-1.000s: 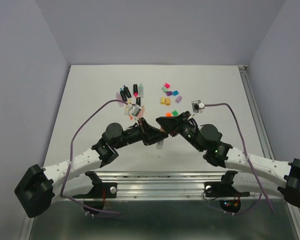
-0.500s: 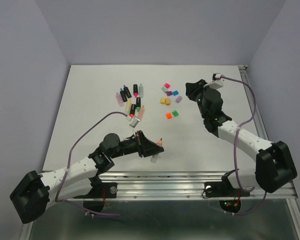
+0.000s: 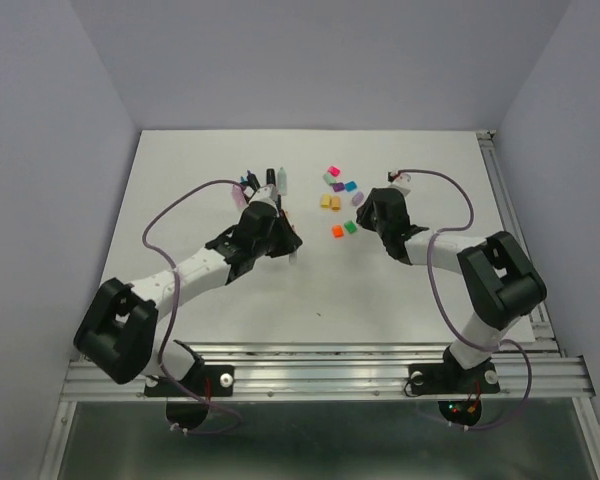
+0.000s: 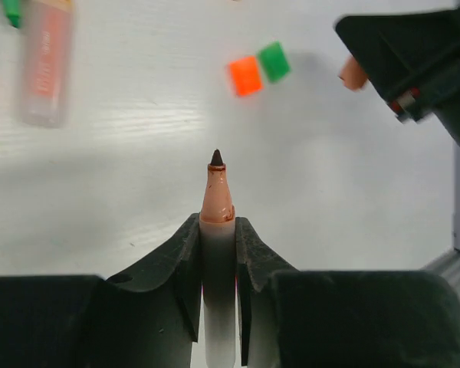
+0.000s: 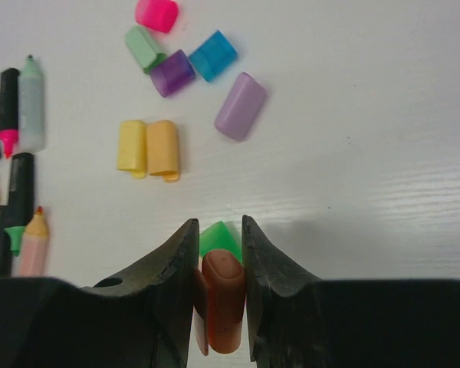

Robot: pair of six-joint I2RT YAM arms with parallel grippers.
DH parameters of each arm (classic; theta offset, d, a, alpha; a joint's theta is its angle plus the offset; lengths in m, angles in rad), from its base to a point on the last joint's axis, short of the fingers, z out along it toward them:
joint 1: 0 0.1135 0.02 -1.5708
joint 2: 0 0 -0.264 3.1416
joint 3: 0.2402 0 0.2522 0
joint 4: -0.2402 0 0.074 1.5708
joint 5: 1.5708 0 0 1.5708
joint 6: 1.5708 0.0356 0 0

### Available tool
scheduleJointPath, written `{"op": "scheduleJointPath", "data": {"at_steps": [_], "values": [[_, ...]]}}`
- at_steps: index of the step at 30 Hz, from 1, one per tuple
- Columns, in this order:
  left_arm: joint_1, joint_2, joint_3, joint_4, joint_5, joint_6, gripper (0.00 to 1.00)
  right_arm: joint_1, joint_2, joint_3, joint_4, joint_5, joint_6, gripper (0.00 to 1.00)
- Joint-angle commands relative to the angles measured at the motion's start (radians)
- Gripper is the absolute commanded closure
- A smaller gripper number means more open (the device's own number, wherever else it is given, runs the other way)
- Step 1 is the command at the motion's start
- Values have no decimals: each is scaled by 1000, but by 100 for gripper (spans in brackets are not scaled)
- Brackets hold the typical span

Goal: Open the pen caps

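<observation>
From above, neither grip can be made out. The left wrist view shows the left end effector [image 4: 217, 230] clamped tight on an uncapped pen [image 4: 216, 192], its barrel cut off below. The right end effector [image 5: 218, 230] pinches an orange cap [image 5: 224, 303], which half hides a green cap [image 5: 213, 234]. Loose caps [image 5: 172, 73] lie on the worktop [image 5: 368, 153] beyond.
</observation>
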Motion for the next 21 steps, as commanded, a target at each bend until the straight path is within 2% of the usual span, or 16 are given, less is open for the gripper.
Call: {"op": "scheduleJointPath", "data": {"at_steps": [1, 8, 12, 13, 16, 17, 21], "values": [[70, 184, 167, -196, -98, 124, 100, -4, 69, 71, -3, 114, -23, 98], [118, 437, 397, -319, -196, 177, 100, -18, 197, 173, -44, 166, -35, 92], [127, 500, 457, -356, -227, 200, 93, -18, 224, 190, -40, 137, -57, 68], [125, 509, 465, -359, -222, 205, 92, -19, 228, 193, -43, 130, -58, 56], [130, 540, 491, -379, -213, 210, 92, -19, 229, 201, -67, 143, -55, 42], [129, 546, 492, -377, -213, 211, 90, -19, 228, 203, -75, 162, -55, 32], [128, 560, 500, -398, -213, 227, 89, -19, 206, 210, -120, 204, -57, 17]]}}
